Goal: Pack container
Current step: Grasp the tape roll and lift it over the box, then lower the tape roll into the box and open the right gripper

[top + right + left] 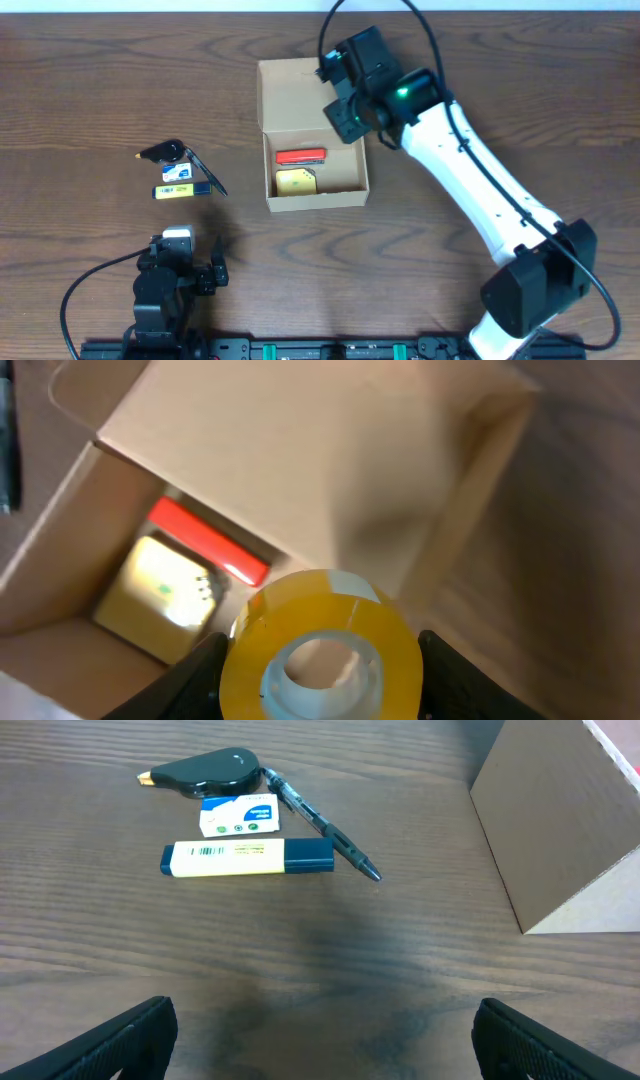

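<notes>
The brown cardboard container [316, 190] stands open at the table's centre, its flap lid [290, 90] folded back. Inside lie a red item [300, 156] and a yellow pad [295, 182]; both show in the right wrist view, the red item [210, 545] and the pad [165, 595]. My right gripper [320, 670] is shut on a yellow tape roll [322, 650] and holds it over the container's right part, by the lid [290, 460]. My left gripper [320, 1050] is open and empty, low at the front left.
Left of the container lie a black tape dispenser [210, 770], a small blue-white eraser [238, 817], a yellow and blue highlighter [245, 858] and a dark pen [320, 825]. The container's side wall [550, 820] shows in the left wrist view.
</notes>
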